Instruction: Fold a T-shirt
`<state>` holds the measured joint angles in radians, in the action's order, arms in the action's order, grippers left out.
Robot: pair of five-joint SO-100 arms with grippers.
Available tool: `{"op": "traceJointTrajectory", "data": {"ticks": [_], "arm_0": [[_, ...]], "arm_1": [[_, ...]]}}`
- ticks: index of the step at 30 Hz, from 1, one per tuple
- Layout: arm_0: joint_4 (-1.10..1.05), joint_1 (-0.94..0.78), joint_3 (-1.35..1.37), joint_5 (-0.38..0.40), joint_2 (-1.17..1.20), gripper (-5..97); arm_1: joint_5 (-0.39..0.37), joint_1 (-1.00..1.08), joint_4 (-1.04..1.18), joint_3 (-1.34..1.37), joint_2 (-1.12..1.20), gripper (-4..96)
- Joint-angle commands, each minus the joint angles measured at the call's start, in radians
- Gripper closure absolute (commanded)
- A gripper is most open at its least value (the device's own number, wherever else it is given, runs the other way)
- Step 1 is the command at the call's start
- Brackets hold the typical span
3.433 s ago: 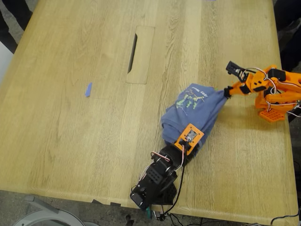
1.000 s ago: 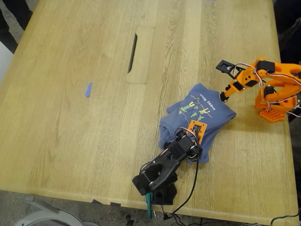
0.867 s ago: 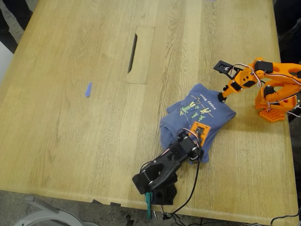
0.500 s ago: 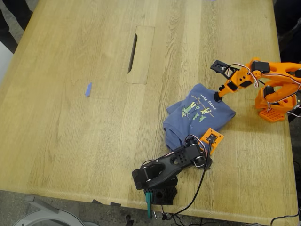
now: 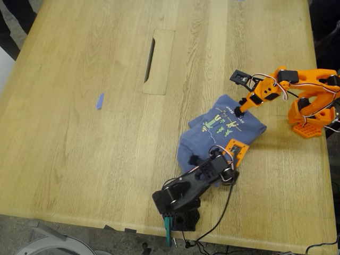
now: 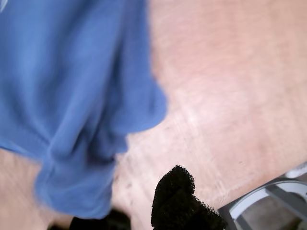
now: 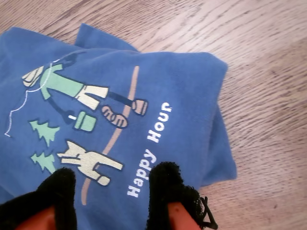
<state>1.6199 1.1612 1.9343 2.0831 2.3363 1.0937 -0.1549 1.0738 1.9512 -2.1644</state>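
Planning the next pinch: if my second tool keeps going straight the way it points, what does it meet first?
Most likely the T-shirt: my second tool is open and aimed at the printed chest near the "Happy Hour" lettering. Depth is unclear; it may already touch the cloth.

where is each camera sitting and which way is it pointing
Exterior view: high above the table, looking down; shows both arms and the T-shirt.
First wrist view: on the black arm, looking along my first gripper at a blurred T-shirt edge and bare wood.
Second wrist view: on the orange arm, looking past my second gripper, its jaws apart, onto the shirt's print.
Shared: the exterior and second wrist views both show the print.
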Motion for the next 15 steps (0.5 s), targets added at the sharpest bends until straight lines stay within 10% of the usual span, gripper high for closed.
{"op": "traceJointTrajectory", "data": {"ticks": [1,8,15], "arm_0": [[-0.067,0.048,-0.126,-0.012,-0.037,38],[-0.249,-0.152,-0.034,-0.146,-0.026,41],[-0.517,-0.480,0.144,-0.282,0.058,64]], "arm_1": [[-0.005,-0.018,-0.025,-0.089,0.026,66.6],[-0.015,-0.083,-0.127,-0.173,0.158,71.3],[-0.037,-0.129,-0.178,-0.262,0.268,81.4]]}}
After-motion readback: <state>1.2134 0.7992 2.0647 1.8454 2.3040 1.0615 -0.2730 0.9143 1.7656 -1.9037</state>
